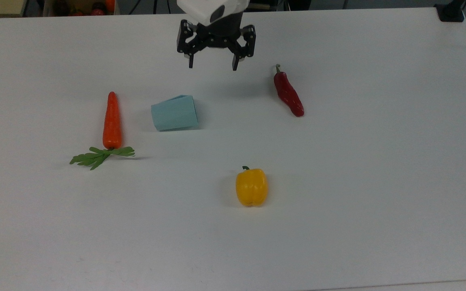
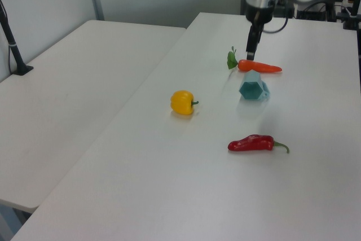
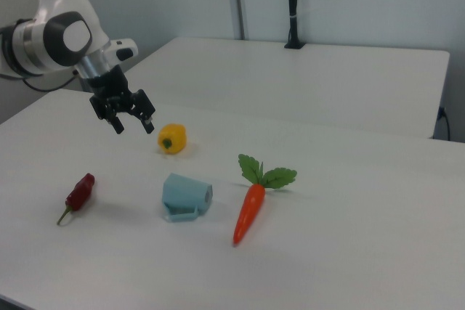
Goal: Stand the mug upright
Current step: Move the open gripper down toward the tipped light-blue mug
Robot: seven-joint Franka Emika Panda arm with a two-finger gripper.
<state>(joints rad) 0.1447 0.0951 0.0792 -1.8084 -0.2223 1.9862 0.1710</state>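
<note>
**Mug on its side on the white table**

The mug (image 1: 174, 112), pale blue and faceted, lies tipped mid-table, its hexagonal mouth away from the carrot (image 1: 112, 120). A red chili (image 1: 288, 94) and yellow pepper (image 1: 251, 187) lie apart from it. Above, nearer the table's (image 1: 378, 182) far edge in the top view, hangs the end effector (image 1: 213, 64), fingers spread, holding nothing. A second white table (image 3: 349, 78) adjoins.

Soft, even light from above makes the white counter (image 1: 338, 182) bright, with only pale, blurry shadows beside things.
</note>
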